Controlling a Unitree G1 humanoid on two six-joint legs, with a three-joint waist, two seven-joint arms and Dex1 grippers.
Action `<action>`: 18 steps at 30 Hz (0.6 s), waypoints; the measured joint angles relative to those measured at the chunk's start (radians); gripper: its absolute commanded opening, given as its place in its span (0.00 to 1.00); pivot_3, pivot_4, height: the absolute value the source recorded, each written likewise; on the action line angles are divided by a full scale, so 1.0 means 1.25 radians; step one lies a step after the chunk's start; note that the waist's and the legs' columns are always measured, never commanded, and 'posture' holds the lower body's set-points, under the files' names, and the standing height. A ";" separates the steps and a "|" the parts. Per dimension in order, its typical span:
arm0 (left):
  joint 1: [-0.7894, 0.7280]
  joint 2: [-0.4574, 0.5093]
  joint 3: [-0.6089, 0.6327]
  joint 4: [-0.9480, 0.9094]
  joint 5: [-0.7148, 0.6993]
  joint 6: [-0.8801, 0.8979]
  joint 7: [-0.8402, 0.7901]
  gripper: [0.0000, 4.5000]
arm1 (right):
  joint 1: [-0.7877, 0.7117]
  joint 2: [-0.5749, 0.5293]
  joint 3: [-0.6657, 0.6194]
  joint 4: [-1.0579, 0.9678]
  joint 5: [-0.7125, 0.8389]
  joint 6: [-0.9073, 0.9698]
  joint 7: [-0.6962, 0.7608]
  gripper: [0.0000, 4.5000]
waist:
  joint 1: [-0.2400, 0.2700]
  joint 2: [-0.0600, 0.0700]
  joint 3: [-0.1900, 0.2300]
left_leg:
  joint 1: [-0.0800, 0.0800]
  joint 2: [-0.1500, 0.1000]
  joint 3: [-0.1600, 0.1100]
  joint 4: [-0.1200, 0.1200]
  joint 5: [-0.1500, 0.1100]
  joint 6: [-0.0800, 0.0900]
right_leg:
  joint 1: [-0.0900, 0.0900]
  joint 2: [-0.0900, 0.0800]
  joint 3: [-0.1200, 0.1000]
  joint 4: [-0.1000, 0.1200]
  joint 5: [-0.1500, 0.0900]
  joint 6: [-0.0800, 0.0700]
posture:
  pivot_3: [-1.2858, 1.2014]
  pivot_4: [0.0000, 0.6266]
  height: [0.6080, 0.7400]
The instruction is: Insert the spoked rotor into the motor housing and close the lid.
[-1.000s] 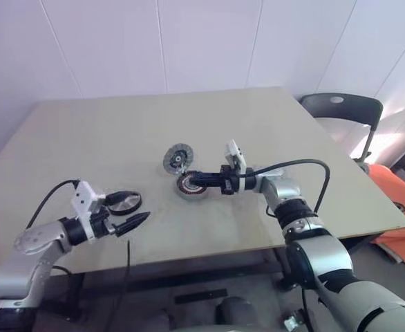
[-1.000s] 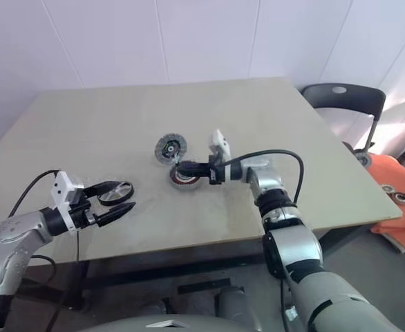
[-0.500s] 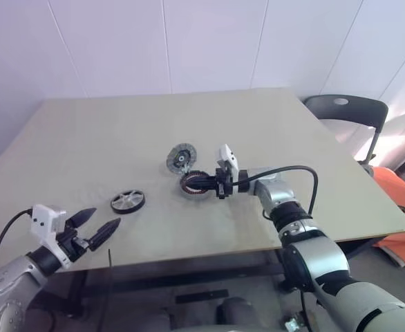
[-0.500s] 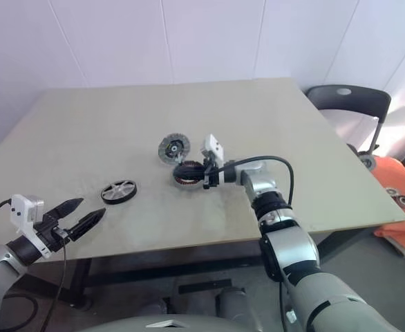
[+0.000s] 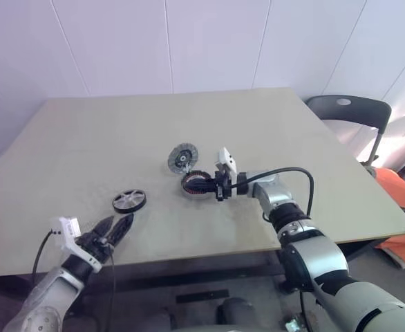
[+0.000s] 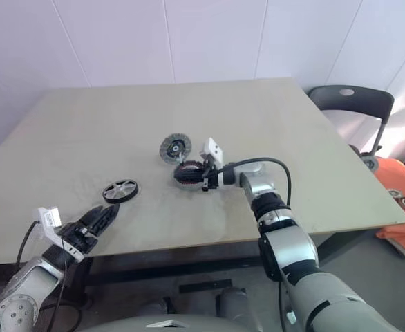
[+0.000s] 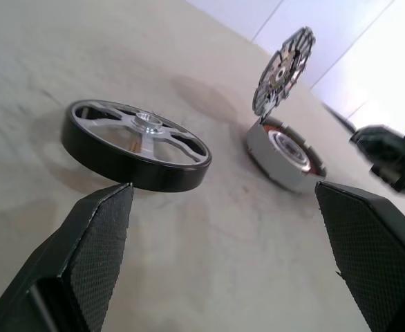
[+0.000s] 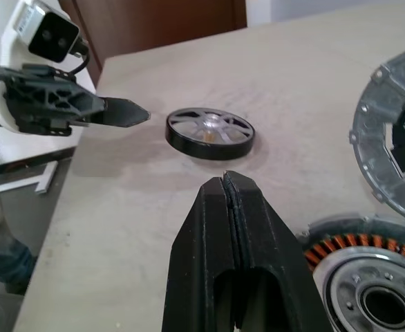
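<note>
Landmark: the motor housing (image 5: 195, 184), copper windings around a silver centre, lying flat near the middle of the table (image 5: 85, 131).
My right gripper (image 5: 204, 186): my two black fingers are pressed flat together, grasping nothing; the tips hover by the housing, reaching past its centre toward my left side, and they do not touch it.
My left gripper (image 5: 114, 229): my fingers are spread wide with nothing between them; it hovers at the table's near edge, well apart from the housing, on my left side.
Spoked rotor (image 5: 128, 200): lying flat on the table, to the left of the housing, between the housing and my left gripper, touching neither.
Lid (image 5: 182, 157): just behind the housing, tilted up on its rim and apparently leaning against it, ribbed rim visible.
</note>
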 measured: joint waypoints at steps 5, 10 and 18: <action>-0.041 -0.026 0.021 0.067 -0.012 -0.001 0.068 1.00 | 0.000 -0.002 0.000 0.004 -0.002 -0.006 -0.007 0.00 | 0.000 0.000 0.000 | 0.000 0.000 0.000 0.000 0.000 0.000 | 0.000 0.001 0.000 0.000 0.000 0.000 | 0.52 0.00 1.00; -0.069 -0.048 0.019 0.089 -0.013 -0.004 0.102 1.00 | 0.000 -0.002 0.000 0.007 -0.004 -0.010 -0.013 0.00 | 0.000 0.000 0.000 | 0.000 0.000 0.000 0.000 0.000 0.000 | 0.000 0.002 0.000 0.000 0.000 0.000 | 0.52 0.00 1.00; -0.152 -0.049 0.018 0.160 0.014 -0.019 0.128 1.00 | 0.001 -0.002 0.000 0.012 -0.008 -0.018 -0.023 0.00 | -0.001 0.000 0.000 | 0.000 0.000 0.000 0.001 0.000 0.000 | 0.000 0.005 0.000 0.000 0.000 0.000 | 0.52 0.00 1.00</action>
